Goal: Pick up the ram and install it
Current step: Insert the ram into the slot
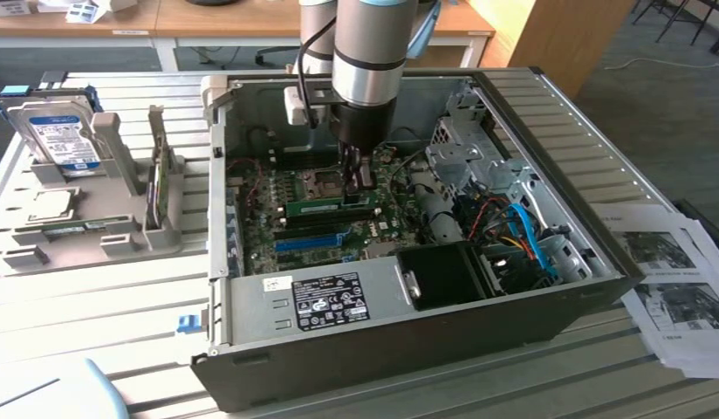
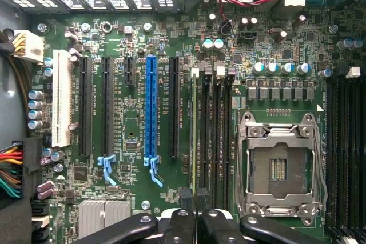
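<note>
Your exterior view stands back and high, looking down at a slant into the open computer case [image 1: 394, 349], while your wrist view faces straight down, close over the same motherboard [image 2: 166, 190].

Matt grey metal case [image 1: 453, 340], glossy blue plastic slot [image 2: 151, 107], green circuit-board ram [image 1: 331, 208].

Wooden-topped desks [image 1: 92, 24] on white frames lined the far side of the room, beside a tall light-wood panel [image 1: 534, 35] at the exterior view's right. Grey-blue carpet [image 1: 639, 113] covered the floor, where a pale cable [image 1: 674, 63] trailed near dark chair legs [image 1: 686, 17]. Uneven light fell across the pale slatted worktable [image 1: 92, 305].
</note>
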Motion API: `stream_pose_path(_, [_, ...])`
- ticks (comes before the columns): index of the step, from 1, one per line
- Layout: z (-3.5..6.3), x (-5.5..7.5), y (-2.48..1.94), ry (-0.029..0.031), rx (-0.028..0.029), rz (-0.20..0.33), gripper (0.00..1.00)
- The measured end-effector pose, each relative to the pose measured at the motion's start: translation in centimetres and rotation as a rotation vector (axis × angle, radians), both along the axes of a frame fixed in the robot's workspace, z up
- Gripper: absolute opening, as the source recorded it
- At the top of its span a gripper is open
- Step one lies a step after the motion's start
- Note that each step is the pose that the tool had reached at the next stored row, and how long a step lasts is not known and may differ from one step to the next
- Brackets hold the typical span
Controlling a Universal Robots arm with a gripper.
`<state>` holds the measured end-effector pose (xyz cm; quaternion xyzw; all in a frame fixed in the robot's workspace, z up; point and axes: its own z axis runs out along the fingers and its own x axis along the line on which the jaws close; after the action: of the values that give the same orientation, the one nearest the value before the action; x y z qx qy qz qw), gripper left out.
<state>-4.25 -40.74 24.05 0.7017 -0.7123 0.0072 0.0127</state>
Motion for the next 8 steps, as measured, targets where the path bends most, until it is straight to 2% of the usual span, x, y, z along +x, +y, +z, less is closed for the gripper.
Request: stream_pose_path(8, [-0.06, 0.0, 0.03, 0.0001, -0.0002, -0.006, 0.11])
